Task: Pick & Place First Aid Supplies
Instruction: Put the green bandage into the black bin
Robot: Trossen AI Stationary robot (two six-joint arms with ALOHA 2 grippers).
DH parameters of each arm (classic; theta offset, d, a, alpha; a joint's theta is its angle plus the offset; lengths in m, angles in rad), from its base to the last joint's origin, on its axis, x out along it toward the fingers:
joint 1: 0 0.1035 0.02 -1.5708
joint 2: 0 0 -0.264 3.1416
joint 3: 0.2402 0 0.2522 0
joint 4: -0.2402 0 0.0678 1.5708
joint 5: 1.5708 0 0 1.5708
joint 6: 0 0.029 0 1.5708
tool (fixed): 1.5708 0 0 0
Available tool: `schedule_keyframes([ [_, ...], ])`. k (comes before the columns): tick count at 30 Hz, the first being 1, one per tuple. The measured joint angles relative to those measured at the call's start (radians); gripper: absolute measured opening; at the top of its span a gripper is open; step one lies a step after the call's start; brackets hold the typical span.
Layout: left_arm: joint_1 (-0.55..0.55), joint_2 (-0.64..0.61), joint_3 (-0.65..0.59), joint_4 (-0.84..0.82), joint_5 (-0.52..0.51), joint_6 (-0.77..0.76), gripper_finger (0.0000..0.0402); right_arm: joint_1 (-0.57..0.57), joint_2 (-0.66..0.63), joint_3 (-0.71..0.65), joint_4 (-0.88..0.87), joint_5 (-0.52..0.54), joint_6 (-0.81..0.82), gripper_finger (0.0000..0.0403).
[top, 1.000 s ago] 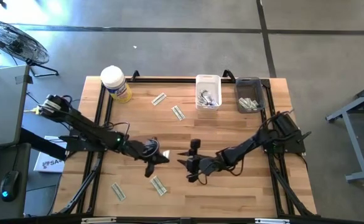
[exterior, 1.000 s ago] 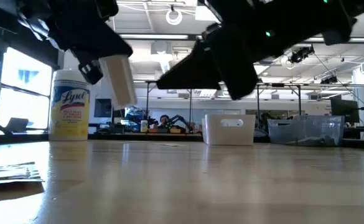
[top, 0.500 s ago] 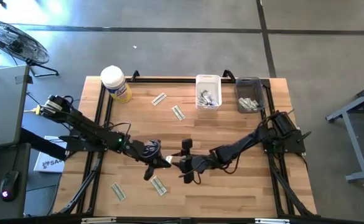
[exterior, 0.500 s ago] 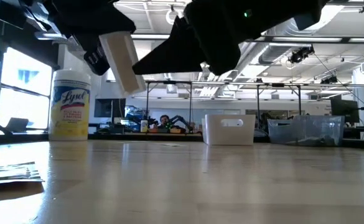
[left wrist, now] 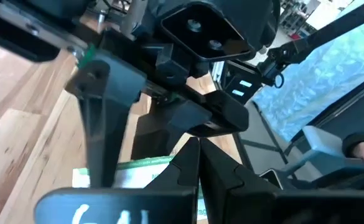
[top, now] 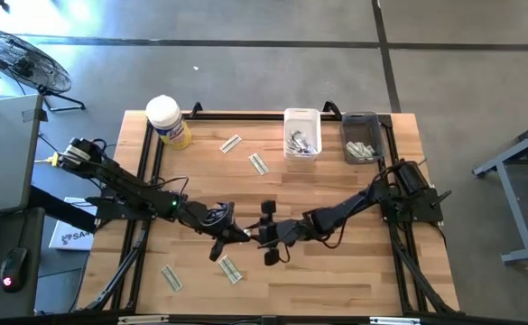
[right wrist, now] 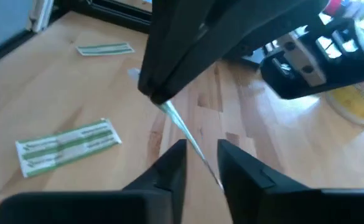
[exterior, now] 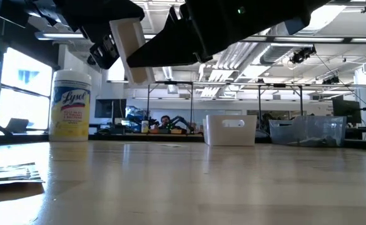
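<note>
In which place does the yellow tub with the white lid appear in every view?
High: yellow tub at the table's far left corner.
Low: at left, upright.
Left wrist: not in it.
Right wrist: yellow blur at the right edge.
Landmark: the left hand, holding a pale packet.

Grey floor (top: 245, 63), fan (top: 15, 59), maybe windows (exterior: 14, 75).

From my station the only wording I can read is "Lysol", in white script on the yellow tub (exterior: 69, 112) standing on the counter (exterior: 233, 181). White marks show on a dark plate (left wrist: 113, 211) in the left wrist view, but I cannot make them out.
</note>
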Motion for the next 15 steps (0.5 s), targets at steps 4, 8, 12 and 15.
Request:
schedule_keyframes([
  [4,0.0,0.0,0.0,-0.007,-0.003,0.005,0.0,-0.004,0.0,0.0,0.002,-0.032,0.063,0.0032],
  [8,0.0,0.0,0.0,-0.032,0.011,0.012,0.0001,-0.004,0.0,0.0,0.0,-0.043,0.083,0.0007],
  [12,0.001,0.0,0.0,-0.027,-0.011,0.043,0.0003,-0.003,-0.001,0.0,-0.006,-0.022,0.127,0.0012],
  [15,0.002,-0.002,0.0,-0.011,-0.048,0.081,0.0023,-0.003,-0.005,0.0,-0.018,-0.018,0.152,0.0003],
])
